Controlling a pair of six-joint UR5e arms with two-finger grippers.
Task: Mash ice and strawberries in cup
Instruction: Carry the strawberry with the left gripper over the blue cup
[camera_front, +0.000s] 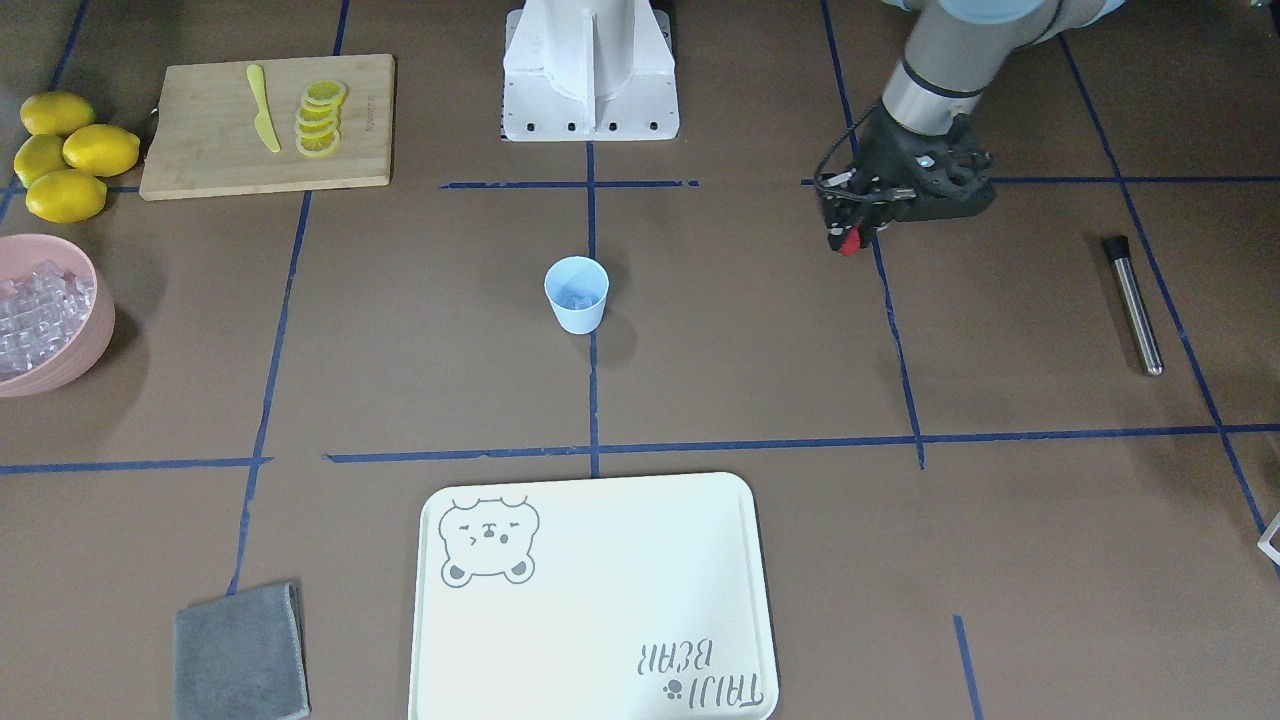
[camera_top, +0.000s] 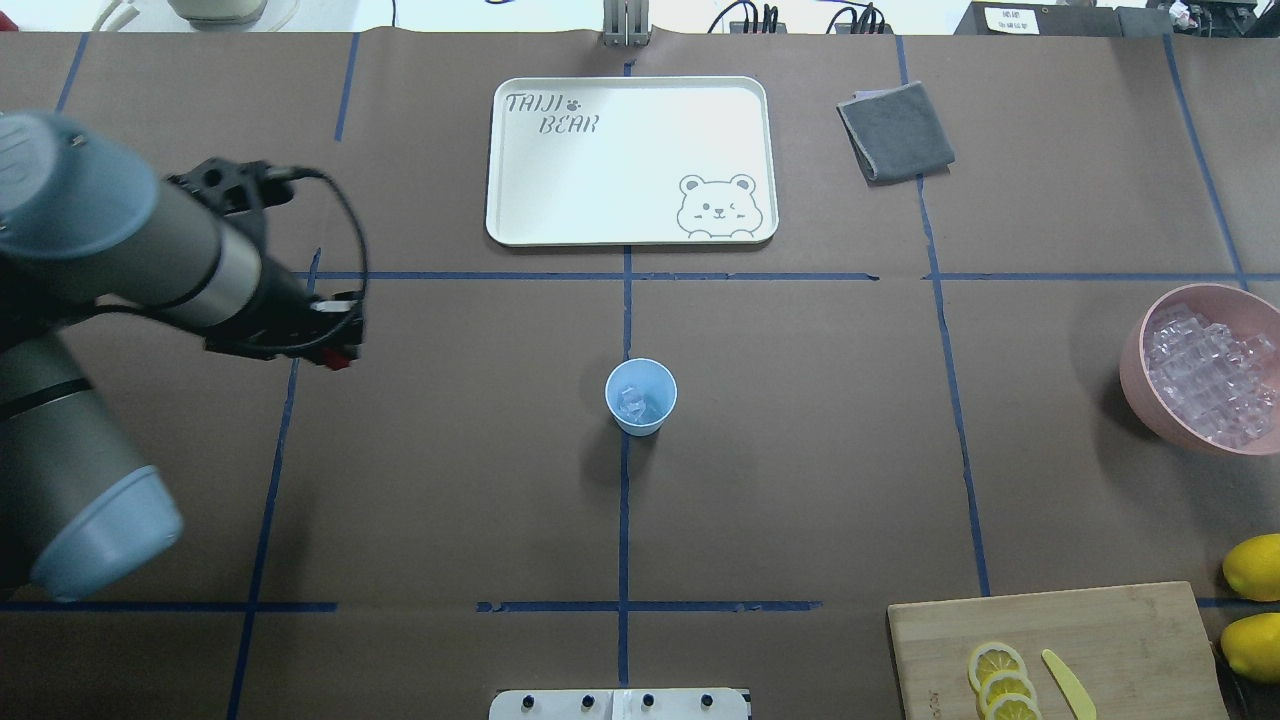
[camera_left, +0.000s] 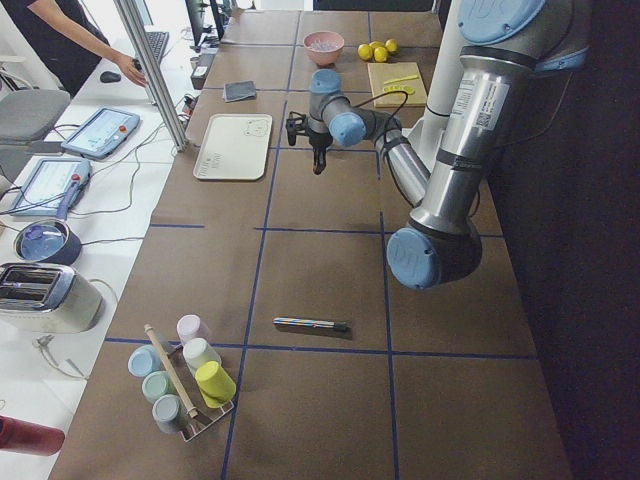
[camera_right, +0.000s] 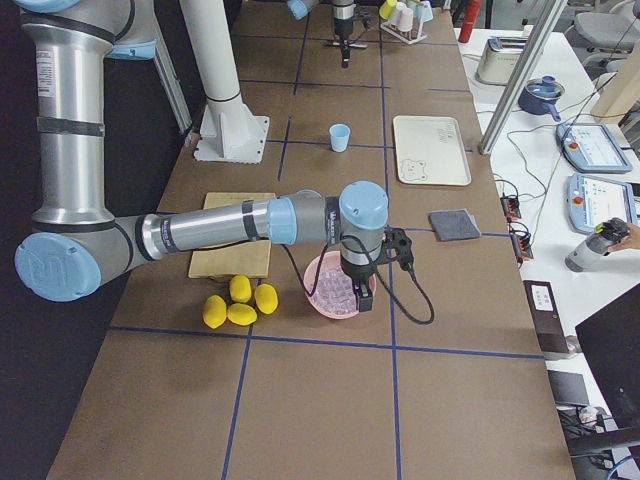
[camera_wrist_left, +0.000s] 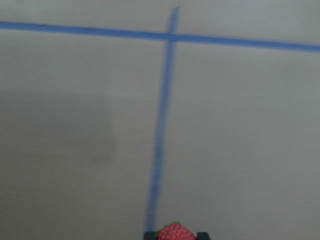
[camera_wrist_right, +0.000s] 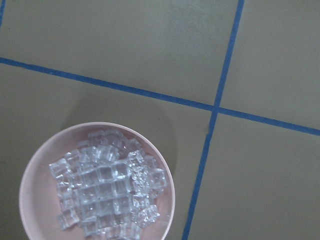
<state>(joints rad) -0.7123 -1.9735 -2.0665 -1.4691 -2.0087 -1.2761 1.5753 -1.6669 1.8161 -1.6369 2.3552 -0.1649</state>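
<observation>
The pale blue cup (camera_front: 576, 295) stands upright mid-table, also in the overhead view (camera_top: 640, 397), with a few ice cubes (camera_top: 635, 403) inside. My left gripper (camera_front: 850, 240) is shut on a small red strawberry (camera_wrist_left: 175, 233) and hangs above the bare table, well to the cup's side (camera_top: 340, 358). More ice (camera_wrist_right: 105, 185) fills the pink bowl (camera_top: 1135, 360). My right gripper (camera_right: 360, 292) hangs over that bowl; it shows only in the exterior right view, so I cannot tell whether it is open or shut.
A white bear tray (camera_front: 600, 600) and a grey cloth (camera_front: 240, 650) lie at the operators' side. A cutting board (camera_front: 200, 150) holds lemon slices and a yellow knife, with whole lemons (camera_front: 70, 150) beside it. A metal rod (camera_front: 1133, 305) lies beyond my left gripper.
</observation>
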